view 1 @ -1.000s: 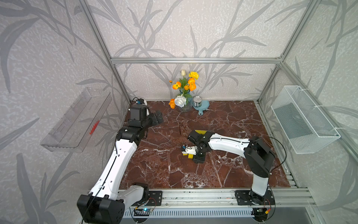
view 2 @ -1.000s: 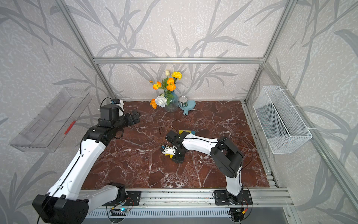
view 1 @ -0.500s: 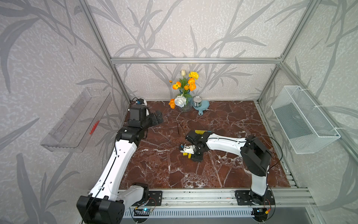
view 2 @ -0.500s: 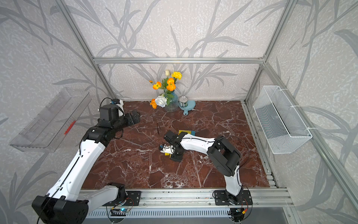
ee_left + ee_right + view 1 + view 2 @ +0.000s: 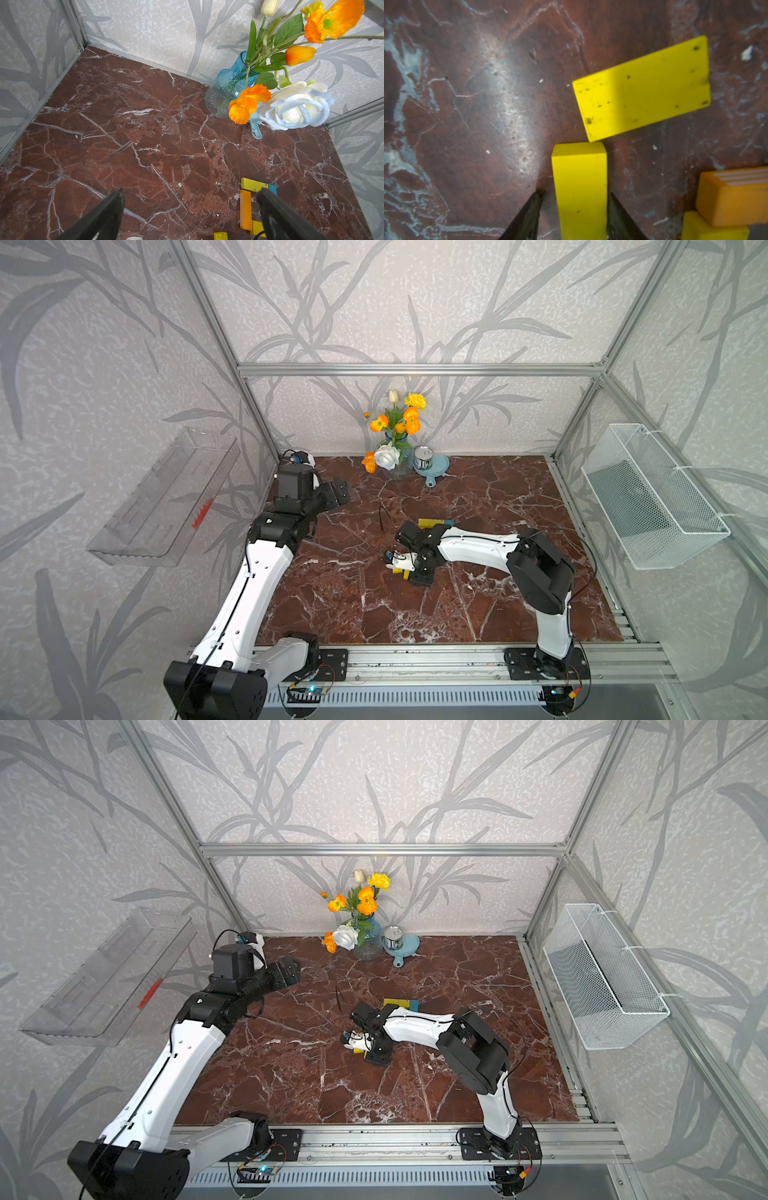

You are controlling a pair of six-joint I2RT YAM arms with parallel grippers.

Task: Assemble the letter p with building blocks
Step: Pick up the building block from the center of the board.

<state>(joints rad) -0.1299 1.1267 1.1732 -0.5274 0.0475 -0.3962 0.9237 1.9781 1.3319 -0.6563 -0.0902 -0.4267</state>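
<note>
My right end effector [image 5: 575, 194] straddles one yellow bar [image 5: 579, 166] that stands on edge. The jaws are narrow, but I cannot tell whether they pinch it. Just beyond lies a second yellow bar [image 5: 641, 87], flat. The left wrist view gives three yellow bars [image 5: 253, 185], one orange bar [image 5: 245, 209] and one teal bar [image 5: 272, 188], all on the bench [image 5: 124, 145] well in front of the vase [image 5: 228, 89]. My left end effector [image 5: 191, 191] gapes wide and empty.

Both top views: we look from high at front, down and rearward, far off; whole worktop [image 5: 332, 605] fits, frames nearly coincide. Left wrist view: we look obliquely down toward rear corner from moderate height; vase [image 5: 226, 89] and building blocks [image 5: 245, 209] shared with top views. Right wrist view: we look almost straight down at yellow block [image 5: 579, 187], very near, focus soft.
</note>
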